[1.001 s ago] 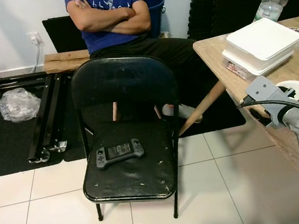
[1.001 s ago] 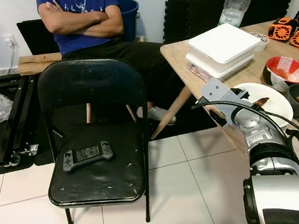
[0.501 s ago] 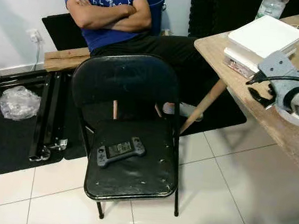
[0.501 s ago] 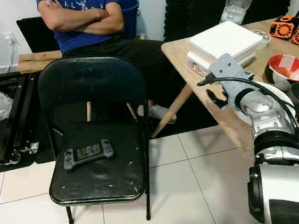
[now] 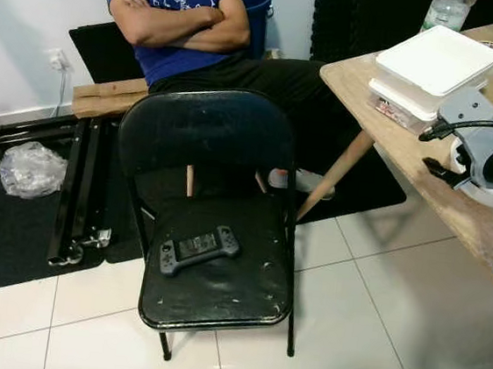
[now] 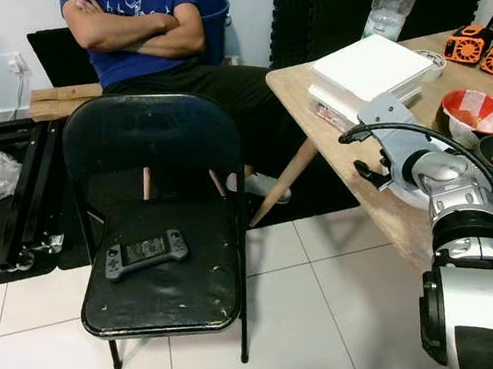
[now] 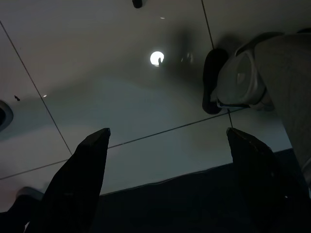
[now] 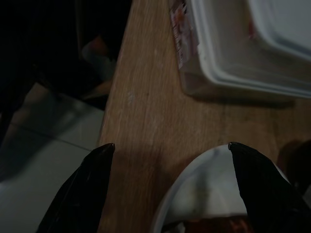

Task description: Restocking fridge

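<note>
The right gripper (image 8: 170, 189), fingers spread and empty, hovers over the round white plate (image 8: 204, 194) on the light wooden table (image 8: 146, 126). Stacked white lidded plastic containers (image 6: 369, 70) sit nearby. The left gripper (image 7: 167, 179) hangs open above the pale tiled floor (image 7: 121, 87).

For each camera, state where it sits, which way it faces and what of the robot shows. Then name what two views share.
Left eye: on the head, looking forward and down at the folding chair; the right claw hangs over the wooden table.
Right eye: beside it, same scene, with the right arm's silver length.
Left wrist: on the idle left arm, facing the tiled floor between the left claw's open fingers.
Right wrist: facing down at the table edge, fingers open.
Shared: the white plate and the food containers appear in the right wrist and eye views.
</note>
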{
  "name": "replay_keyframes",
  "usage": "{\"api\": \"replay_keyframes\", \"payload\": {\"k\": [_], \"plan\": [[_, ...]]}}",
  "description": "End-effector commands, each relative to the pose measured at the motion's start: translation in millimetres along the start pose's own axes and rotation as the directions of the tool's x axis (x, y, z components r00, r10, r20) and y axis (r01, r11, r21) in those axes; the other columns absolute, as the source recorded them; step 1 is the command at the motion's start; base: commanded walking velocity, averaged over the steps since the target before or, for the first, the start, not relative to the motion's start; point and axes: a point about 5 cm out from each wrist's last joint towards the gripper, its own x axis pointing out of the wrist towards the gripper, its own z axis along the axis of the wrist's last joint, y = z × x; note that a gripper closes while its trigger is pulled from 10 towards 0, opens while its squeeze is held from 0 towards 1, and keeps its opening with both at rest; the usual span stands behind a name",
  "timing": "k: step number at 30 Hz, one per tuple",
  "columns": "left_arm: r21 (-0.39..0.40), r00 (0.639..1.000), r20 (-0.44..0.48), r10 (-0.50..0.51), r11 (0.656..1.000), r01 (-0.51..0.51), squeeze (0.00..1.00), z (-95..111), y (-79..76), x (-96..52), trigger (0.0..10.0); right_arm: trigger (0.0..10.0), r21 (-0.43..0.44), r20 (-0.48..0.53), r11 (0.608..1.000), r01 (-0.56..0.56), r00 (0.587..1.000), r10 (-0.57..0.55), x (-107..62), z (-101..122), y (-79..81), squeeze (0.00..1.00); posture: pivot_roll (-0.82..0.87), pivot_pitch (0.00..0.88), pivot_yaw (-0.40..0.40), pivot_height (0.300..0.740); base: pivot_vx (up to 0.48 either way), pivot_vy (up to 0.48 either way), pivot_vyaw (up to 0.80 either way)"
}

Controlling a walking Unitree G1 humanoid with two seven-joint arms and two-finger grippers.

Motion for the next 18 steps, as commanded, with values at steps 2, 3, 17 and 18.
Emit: {"api": "replay_keyframes", "payload": {"k": [2, 3, 17, 18], "plan": [[-0.003, 0.998, -0.056, 0.005, 1.000, -0.005, 0.00, -13.9, 2.3, -4.6, 10.0, 10.0, -0.007, -0.044, 1.000, -0.006, 0.999, 0.006, -0.8, -0.9, -1.9, 0.00, 0.03, 0.264, 0.090, 0.740, 0.000, 0.000, 0.00], [0.000, 0.998, -0.059, 0.002, 1.000, -0.002, 0.00, -14.0, 1.6, -4.4, 10.0, 10.0, -0.005, -0.057, 1.000, 0.004, 0.998, -0.005, -1.4, -0.5, -3.9, 0.00, 0.03, 0.263, 0.091, 0.740, 0.000, 0.000, 0.00], [0.006, 0.998, -0.065, -0.003, 1.000, 0.004, 0.00, -13.8, -0.1, -3.5, 10.0, 10.0, 0.102, -0.167, 0.994, -0.044, 0.984, 0.061, -0.6, -22.8, 7.1, 0.00, 0.03, 0.259, 0.095, 0.740, 0.000, 0.000, 0.00], [0.007, 0.998, -0.065, -0.003, 1.000, 0.004, 0.00, -14.0, -0.1, -3.6, 10.0, 10.0, 0.103, -0.171, 0.994, -0.045, 0.983, 0.062, -0.6, -23.6, 7.4, 0.00, 0.03, 0.259, 0.095, 0.740, 0.000, 0.000, 0.00]]}}
